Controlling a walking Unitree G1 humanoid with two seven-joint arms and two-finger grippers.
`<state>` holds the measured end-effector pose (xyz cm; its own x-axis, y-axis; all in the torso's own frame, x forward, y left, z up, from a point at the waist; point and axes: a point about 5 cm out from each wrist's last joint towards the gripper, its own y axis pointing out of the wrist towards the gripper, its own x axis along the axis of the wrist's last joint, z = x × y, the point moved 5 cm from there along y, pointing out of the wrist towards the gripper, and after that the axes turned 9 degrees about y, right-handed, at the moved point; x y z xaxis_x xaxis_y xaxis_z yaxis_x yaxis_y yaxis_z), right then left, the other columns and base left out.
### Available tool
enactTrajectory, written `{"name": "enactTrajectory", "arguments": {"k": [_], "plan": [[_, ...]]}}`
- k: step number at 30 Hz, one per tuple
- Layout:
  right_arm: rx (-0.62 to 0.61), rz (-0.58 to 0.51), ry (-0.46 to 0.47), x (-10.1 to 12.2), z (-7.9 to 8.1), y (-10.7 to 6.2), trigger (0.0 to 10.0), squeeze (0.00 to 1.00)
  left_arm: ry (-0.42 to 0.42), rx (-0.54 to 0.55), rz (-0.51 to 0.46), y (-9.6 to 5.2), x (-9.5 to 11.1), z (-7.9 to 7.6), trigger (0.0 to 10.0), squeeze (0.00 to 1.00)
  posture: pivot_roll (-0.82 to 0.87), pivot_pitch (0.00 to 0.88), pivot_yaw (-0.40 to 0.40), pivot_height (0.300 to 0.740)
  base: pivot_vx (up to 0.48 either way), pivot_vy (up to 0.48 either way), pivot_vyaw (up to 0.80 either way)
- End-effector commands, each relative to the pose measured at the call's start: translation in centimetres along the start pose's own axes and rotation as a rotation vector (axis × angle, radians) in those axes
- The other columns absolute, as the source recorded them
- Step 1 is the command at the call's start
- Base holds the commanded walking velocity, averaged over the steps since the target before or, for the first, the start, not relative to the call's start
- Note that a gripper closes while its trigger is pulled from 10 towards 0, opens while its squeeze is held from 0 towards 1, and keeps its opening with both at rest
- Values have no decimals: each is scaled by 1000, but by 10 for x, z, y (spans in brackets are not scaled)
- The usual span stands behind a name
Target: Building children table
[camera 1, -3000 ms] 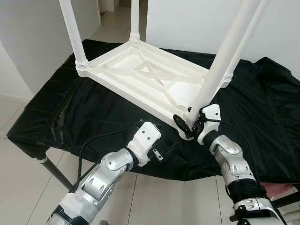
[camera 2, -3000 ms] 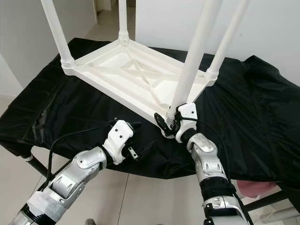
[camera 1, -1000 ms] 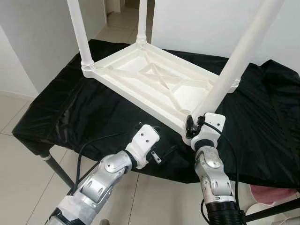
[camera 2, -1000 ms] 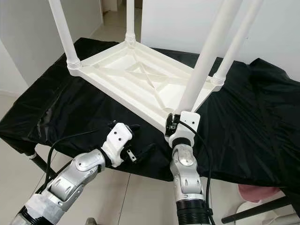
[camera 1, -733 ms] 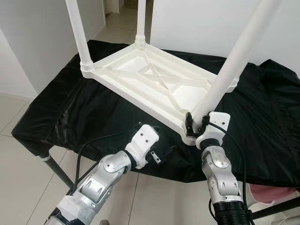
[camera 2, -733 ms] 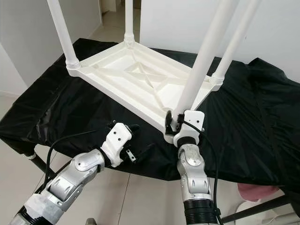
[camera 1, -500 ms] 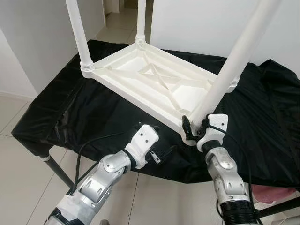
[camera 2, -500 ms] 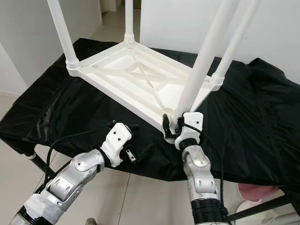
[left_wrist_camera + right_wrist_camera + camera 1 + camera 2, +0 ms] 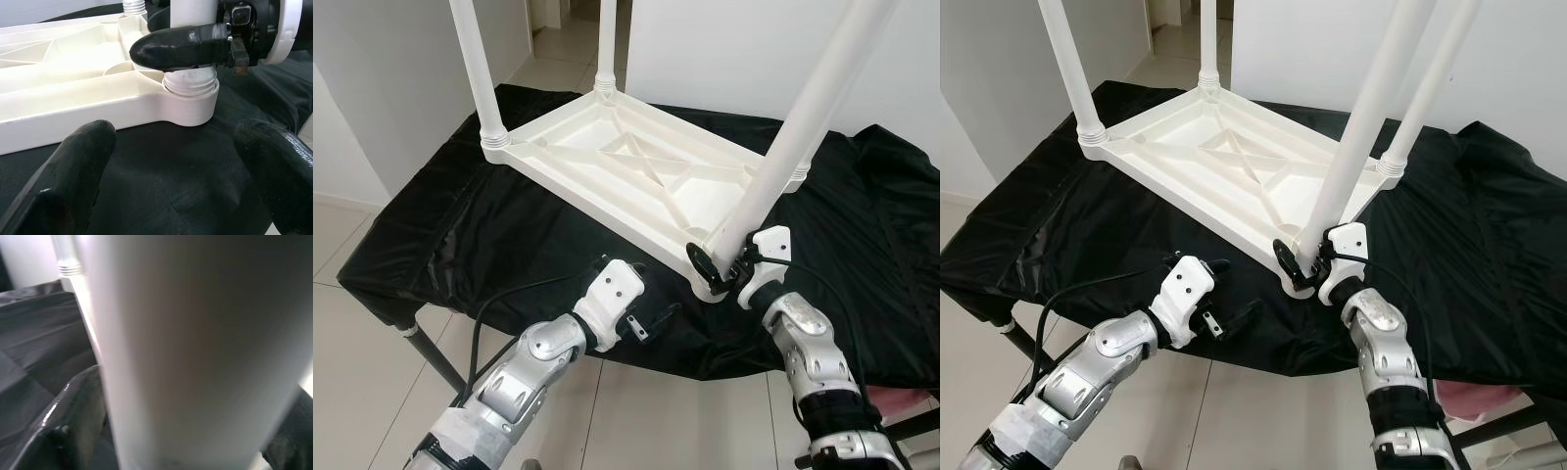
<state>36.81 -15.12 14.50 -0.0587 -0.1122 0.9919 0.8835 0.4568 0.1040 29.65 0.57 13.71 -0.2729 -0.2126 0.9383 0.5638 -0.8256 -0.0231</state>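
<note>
Right claw [image 9: 722, 262] is open around the base of the near-right leg [image 9: 790, 136] in its corner socket on the upturned white plastic tabletop [image 9: 636, 176], seemingly light, stiff, slippery, while the left claw [image 9: 651, 318] is hovering spread wide, holding nothing.

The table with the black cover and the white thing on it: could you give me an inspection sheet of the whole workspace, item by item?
Surface: black cloth draped over a table, wrinkled.
Job's things: white children's tabletop lying upside down on the cloth; four white legs stand up from its corners, the near leg leaning in its socket.
Clutter: nothing seen.
End effectors: right end effector open around the near leg's base, at the socket; left end effector open, above the cloth near the table's front edge, holding nothing.
Cables: black cable looping along the left arm; another at the right wrist.
Surroundings: tiled floor, white walls, a doorway behind.
</note>
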Motion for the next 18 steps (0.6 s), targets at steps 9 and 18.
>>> {"name": "enactTrajectory", "arguments": {"k": [9, 18], "plan": [[35, 22, -6, -8, -5, 0, 0, 0, 18, -92, -18, -1, 4, -6, 10000, 0, 16, 72, -35, 740, 0, 0, 0], [20, 20, 14, -10, -8, -4, 10000, 0, 15, -93, -19, 0, 5, -6, 10000, 0, 13, 76, -36, 740, 0, 0, 0]]}}
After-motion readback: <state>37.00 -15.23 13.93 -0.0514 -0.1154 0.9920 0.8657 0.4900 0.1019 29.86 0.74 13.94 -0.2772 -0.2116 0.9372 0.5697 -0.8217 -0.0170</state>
